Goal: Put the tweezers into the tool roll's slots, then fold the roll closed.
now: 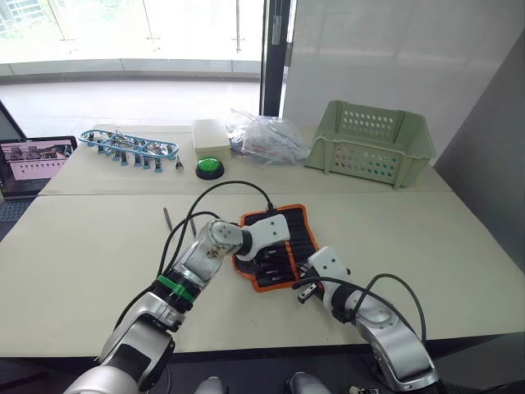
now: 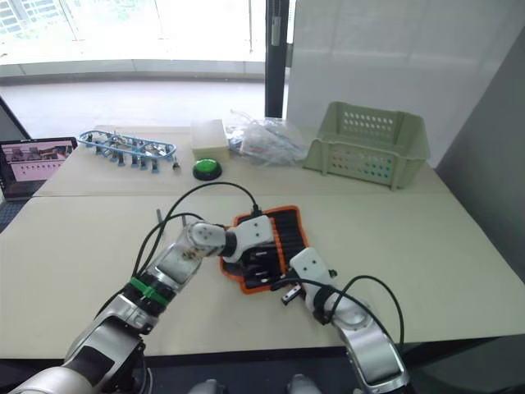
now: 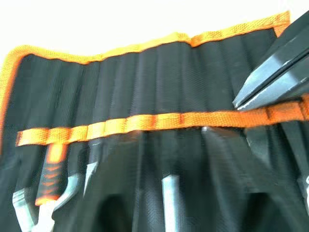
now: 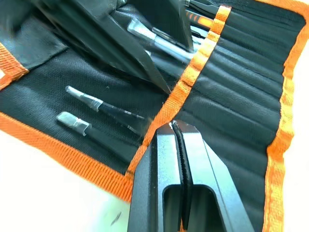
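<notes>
Right gripper, fingers pressed together, touches the orange band of the woven black tool roll lying open mid-table; left gripper over it, state unclear. Two tweezers lie on the table left of the roll.

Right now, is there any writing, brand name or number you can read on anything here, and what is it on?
None can be read.
The laptop screen shows a picture; any text on it is too small to tell.
The tool roll, green button, pale green basket and blue tray show no lettering.
The clear plastic bags hold something unreadable.
</notes>
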### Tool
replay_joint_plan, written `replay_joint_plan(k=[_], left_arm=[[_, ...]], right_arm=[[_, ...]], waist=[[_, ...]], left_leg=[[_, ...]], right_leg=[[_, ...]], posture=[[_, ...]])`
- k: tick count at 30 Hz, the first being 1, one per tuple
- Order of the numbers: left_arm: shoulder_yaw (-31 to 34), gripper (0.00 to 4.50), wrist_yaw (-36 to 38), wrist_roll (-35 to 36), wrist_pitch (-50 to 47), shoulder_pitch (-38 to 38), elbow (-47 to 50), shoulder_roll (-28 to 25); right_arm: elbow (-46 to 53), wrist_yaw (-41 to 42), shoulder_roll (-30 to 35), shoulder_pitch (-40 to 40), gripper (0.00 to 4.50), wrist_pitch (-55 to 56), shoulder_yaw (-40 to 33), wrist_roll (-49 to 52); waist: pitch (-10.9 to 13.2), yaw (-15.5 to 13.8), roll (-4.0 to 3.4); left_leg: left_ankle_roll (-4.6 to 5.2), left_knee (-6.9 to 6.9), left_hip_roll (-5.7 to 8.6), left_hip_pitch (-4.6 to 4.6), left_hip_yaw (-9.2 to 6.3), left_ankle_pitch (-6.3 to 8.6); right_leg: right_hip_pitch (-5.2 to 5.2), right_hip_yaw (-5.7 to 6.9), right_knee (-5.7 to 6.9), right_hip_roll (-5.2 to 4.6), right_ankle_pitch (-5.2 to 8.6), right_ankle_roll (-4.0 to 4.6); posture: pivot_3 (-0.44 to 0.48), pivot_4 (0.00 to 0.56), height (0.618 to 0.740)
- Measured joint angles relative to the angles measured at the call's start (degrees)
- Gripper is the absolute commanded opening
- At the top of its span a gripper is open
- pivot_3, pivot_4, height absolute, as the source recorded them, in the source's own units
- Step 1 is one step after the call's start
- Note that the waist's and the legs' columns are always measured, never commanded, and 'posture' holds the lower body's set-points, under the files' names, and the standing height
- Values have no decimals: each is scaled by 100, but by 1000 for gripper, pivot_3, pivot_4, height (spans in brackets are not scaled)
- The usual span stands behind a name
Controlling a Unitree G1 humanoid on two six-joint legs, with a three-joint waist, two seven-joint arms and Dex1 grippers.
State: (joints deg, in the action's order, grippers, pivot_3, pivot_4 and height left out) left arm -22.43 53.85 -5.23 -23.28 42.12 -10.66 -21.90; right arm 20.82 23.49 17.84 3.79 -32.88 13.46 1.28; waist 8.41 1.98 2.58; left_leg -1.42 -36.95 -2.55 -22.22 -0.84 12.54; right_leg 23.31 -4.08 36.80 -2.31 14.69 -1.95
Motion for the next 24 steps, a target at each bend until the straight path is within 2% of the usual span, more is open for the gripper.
replay_joint_plan(k=[3,6,11,15,18,24], left_arm=[[639,4444,87,351,-530,-415,962,-540],[1456,4478,-54,699,-777,-1269,1760,-915],[2781,4478,-717,1022,-829,-3009,2584,-1043],[3876,4478,-1263,1399,-1327,-4314,3462,-795],[4525,4478,-1657,1676,-1688,-5092,4113,-386],[5117,4478,-2469,1895,-1920,-6156,4940,378]], right_arm=[[-4,16,7,9,0,8,55,1],[-25,55,30,29,0,27,83,7],[-68,185,171,46,0,70,21,11],[-133,312,239,77,0,120,-8,40],[-192,413,297,128,0,120,-39,68],[-365,539,324,257,0,74,-42,139]], waist=[[0,67,-3],[0,91,-6],[2,34,0],[2,36,5],[2,17,7],[0,14,15]], left_leg=[[0,9,-5,8,-1,0],[1,12,-9,15,1,1],[2,11,-14,18,-1,2],[1,11,-17,26,2,2],[1,11,-21,29,4,3],[0,11,-23,38,11,3]], right_leg=[[-1,1,1,2,4,5],[-4,-1,1,2,7,8],[-8,6,1,1,9,12],[-13,8,-1,-8,10,13],[-15,10,-3,-14,12,18],[-19,10,-2,-14,34,55]], posture=[[0,150,725],[0,150,725],[0,150,725],[0,150,725],[0,150,725],[0,150,725]])
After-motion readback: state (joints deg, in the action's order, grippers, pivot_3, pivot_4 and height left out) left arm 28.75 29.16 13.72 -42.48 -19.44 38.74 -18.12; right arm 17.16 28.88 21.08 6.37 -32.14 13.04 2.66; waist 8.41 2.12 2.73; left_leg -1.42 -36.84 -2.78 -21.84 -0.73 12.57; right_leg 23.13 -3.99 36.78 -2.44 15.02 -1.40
